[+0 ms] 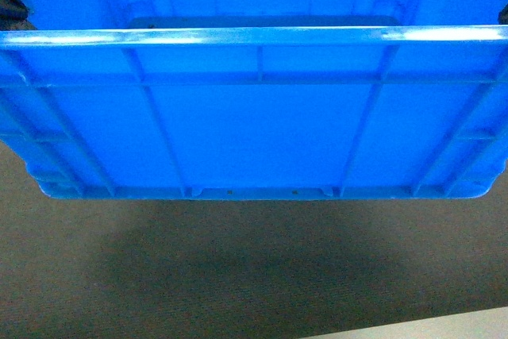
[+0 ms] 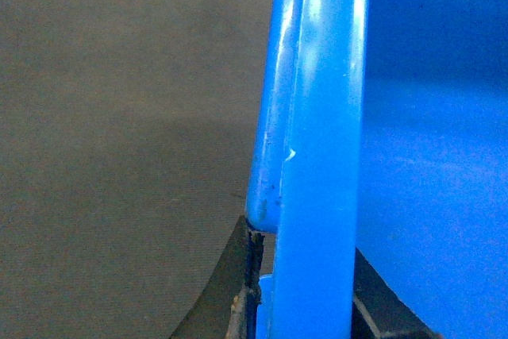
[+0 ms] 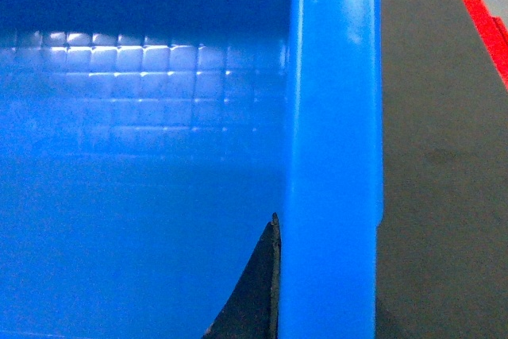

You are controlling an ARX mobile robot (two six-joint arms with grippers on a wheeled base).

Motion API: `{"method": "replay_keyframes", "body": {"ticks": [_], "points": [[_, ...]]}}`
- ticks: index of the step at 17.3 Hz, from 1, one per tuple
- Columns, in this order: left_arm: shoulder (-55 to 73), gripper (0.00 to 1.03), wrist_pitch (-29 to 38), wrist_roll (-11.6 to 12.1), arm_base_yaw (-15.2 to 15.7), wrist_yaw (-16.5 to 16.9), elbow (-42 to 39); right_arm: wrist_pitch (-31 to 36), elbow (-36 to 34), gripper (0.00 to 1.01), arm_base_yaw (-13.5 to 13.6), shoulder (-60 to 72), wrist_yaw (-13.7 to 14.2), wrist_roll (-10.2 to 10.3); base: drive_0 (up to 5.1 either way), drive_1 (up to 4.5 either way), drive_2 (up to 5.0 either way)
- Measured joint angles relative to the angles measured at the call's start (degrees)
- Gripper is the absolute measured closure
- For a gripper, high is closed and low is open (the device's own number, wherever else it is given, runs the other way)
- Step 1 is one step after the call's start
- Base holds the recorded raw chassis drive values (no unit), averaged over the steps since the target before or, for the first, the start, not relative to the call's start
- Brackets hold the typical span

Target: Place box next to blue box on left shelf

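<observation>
We saw the box (image 1: pixel 254 117) filling most of the head view, a bright-blue crate held up off the floor (image 1: pixel 238 275), with its near wall facing us and its thick rim (image 1: pixel 254 36) running straight across the frame. Vertical ribs ran down that wall, and 2 small notches sat along its bottom edge. Beneath it lay a grey-brown carpeted floor carrying the crate's dark shadow, and a paler strip (image 1: pixel 444 325) showed at the lower right corner. No shelf could be seen in any view, so we could not place the crate relative to it.

In the left wrist view, the rim (image 2: pixel 317 148) stood as a tall blue band, with the carpet to its left and the crate's inner wall to its right. The left gripper (image 2: pixel 305 307) straddled that rim: 1 dark finger (image 2: pixel 238 291) lay against the outer side and another dark piece (image 2: pixel 381 307) showed on the inner side, so it was clamped onto the wall.

In the right wrist view, the opposite rim (image 3: pixel 333 148) rose the same way, with the gridded inside (image 3: pixel 143 156) of the crate on its left and the floor on its right, where a red line (image 3: pixel 476 13) crossed the top corner. Of the right gripper (image 3: pixel 317 299) we saw only 1 dark finger (image 3: pixel 258 291) pressed against the inner face of the rim; its outer finger was hidden, yet the crate hung between both arms, so it held the wall too.
</observation>
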Motion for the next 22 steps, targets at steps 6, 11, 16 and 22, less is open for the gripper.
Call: {"method": "replay_keyframes", "body": {"ticks": [6, 11, 16, 22], "points": [[0.0, 0.90, 0.0, -0.2, 0.0, -0.1, 0.0, 0.0, 0.0, 0.94, 0.0, 0.0, 0.0, 0.0, -1.5, -1.50, -1.5], [0.0, 0.91, 0.0, -0.3, 0.0, -0.2, 0.0, 0.0, 0.0, 0.94, 0.0, 0.0, 0.0, 0.0, -1.5, -1.50, -1.5], [0.0, 0.96, -0.1, 0.5, -0.1, 3.1, 0.0, 0.0, 0.0, 0.95, -0.5, 0.0, 0.4, -0.4, -1.5, -1.50, -1.5], [0.0, 0.96, -0.1, 0.7, -0.1, 3.1, 0.0, 0.1, 0.0, 0.95, -0.5, 0.0, 0.4, -0.6, -1.5, -1.53, -1.5]]}}
